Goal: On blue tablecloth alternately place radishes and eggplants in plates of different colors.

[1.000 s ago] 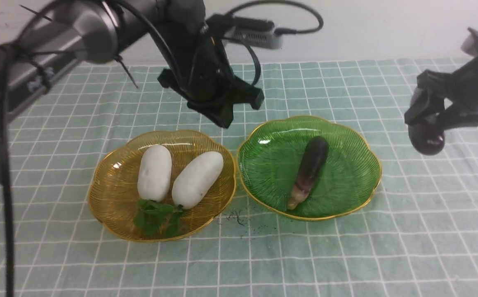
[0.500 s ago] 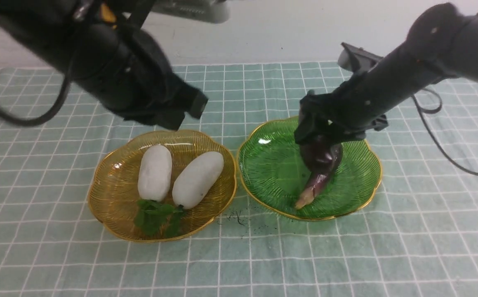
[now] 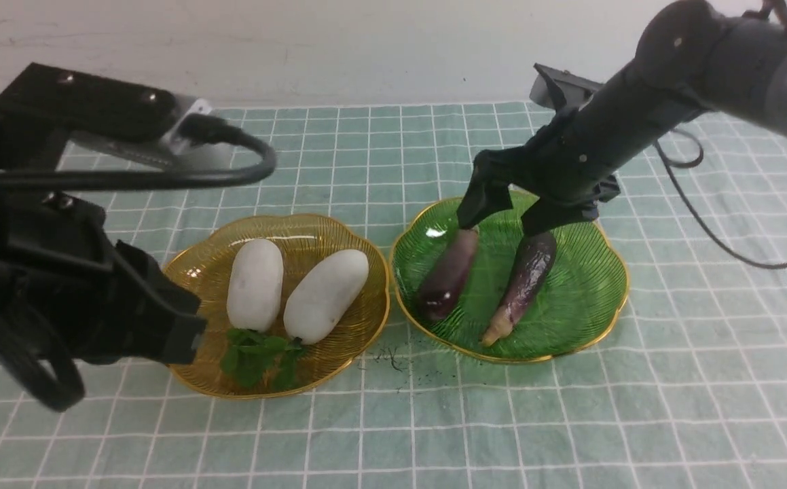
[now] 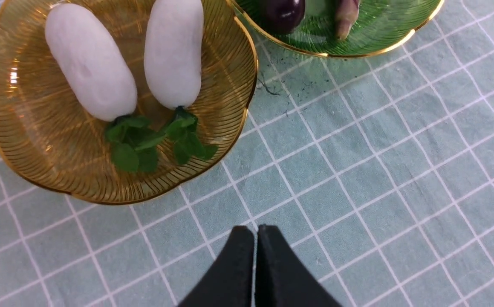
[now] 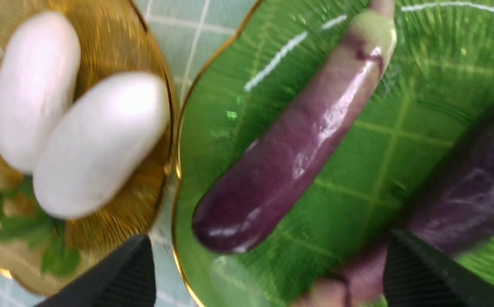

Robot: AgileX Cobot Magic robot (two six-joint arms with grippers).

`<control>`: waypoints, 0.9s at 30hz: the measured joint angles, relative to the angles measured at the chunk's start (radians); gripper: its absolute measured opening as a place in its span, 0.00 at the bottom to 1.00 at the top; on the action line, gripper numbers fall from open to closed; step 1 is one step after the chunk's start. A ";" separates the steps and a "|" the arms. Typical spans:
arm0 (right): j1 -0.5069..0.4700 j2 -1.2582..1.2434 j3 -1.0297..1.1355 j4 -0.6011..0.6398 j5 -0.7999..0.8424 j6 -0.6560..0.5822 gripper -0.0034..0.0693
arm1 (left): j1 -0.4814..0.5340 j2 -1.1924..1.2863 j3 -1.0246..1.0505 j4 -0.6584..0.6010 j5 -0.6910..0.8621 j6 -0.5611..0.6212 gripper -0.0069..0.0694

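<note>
Two white radishes (image 3: 254, 284) (image 3: 325, 295) lie side by side in the amber plate (image 3: 312, 229), green sprigs at their near ends. Two purple eggplants (image 3: 447, 275) (image 3: 525, 282) lie in the green plate (image 3: 576, 285). Both plates stand on the blue tablecloth (image 3: 570, 421). My right gripper (image 3: 512, 217) hangs open just above the eggplants' far ends, holding nothing; in the right wrist view its fingers (image 5: 121, 273) straddle both eggplants (image 5: 298, 149). My left gripper (image 3: 176, 333) is raised at the amber plate's near left; its wrist view shows it (image 4: 255, 228) shut and empty over bare cloth.
Dark specks (image 3: 393, 360) lie on the cloth between the plates' near edges. A pale wall (image 3: 366, 47) ends the table at the back. The left arm's bulk and cable (image 3: 162, 178) fill the near left.
My right gripper carried the second eggplant over the green plate, laid it beside the first and opened. My left arm pulled back from over the amber plate to the near left.
</note>
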 joint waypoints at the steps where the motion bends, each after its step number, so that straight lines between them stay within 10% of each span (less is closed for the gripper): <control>1: -0.002 -0.022 -0.027 -0.051 0.047 0.010 0.86 | 0.000 -0.019 0.006 0.001 0.000 -0.003 0.08; 6: -0.002 -0.153 -0.061 -0.201 0.095 0.050 0.51 | 0.000 -0.071 0.031 0.012 -0.009 -0.033 0.08; 9: -0.007 -0.374 -0.044 -0.275 0.113 0.086 0.12 | 0.000 -0.110 0.066 0.035 -0.041 -0.065 0.08; 16: -0.009 -0.808 0.166 -0.279 0.005 0.093 0.03 | 0.000 -0.167 0.146 0.044 -0.132 -0.089 0.08; 27: -0.009 -1.789 1.196 -0.291 -0.959 0.078 0.03 | 0.000 -0.174 0.215 0.044 -0.275 -0.094 0.08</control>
